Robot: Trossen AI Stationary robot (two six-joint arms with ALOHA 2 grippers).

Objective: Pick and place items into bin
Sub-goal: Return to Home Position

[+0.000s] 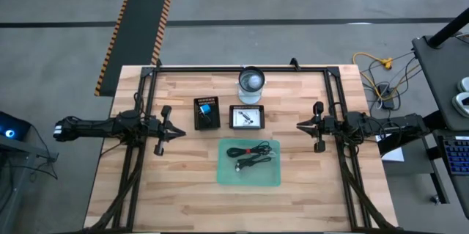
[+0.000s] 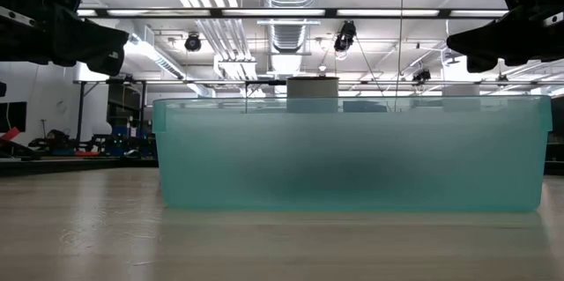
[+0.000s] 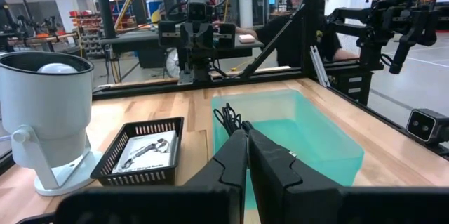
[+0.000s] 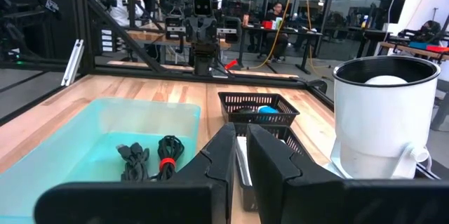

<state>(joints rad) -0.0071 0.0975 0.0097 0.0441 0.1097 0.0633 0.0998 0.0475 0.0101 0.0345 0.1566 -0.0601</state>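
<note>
Baskets of black mesh stand side by side on the far half of the bench [image 1: 146,183], just beyond a translucent green plastic bin [image 1: 234,177]. The left black mesh basket [image 1: 196,114] holds a small blue adapter [image 1: 208,107] among dark pieces. The right black mesh basket [image 1: 232,117] holds a white printed card [image 1: 248,117] with a dark grey device pictured on it; its print is too small to read. Behind the two baskets stands a white cylindrical canister on a round base [image 1: 250,84], with a pale rounded thing inside.

Two thin black coiled cables [image 1: 250,150] lie in the green bin, apart from each other, one bound with a red band.

The left arm [image 1: 110,126] reaches in from the bench's left edge and the right arm [image 1: 374,125] from its right edge. Each is level with the baskets and well apart from the bin, pointing at the other across the middle. Both hang above the surface, and each arm's jaws are closed on nothing.

The bench is of pale wooden planks inside a black metal frame [image 1: 242,68]. It stands on a grey concrete floor, where a black mat edged in yellow-and-black stripes [image 1: 139,32] and a yellow cord [image 1: 381,63] lie. A seated person [image 3: 303,3] shows beyond the frame, under pipes and ducts on the ceiling.
</note>
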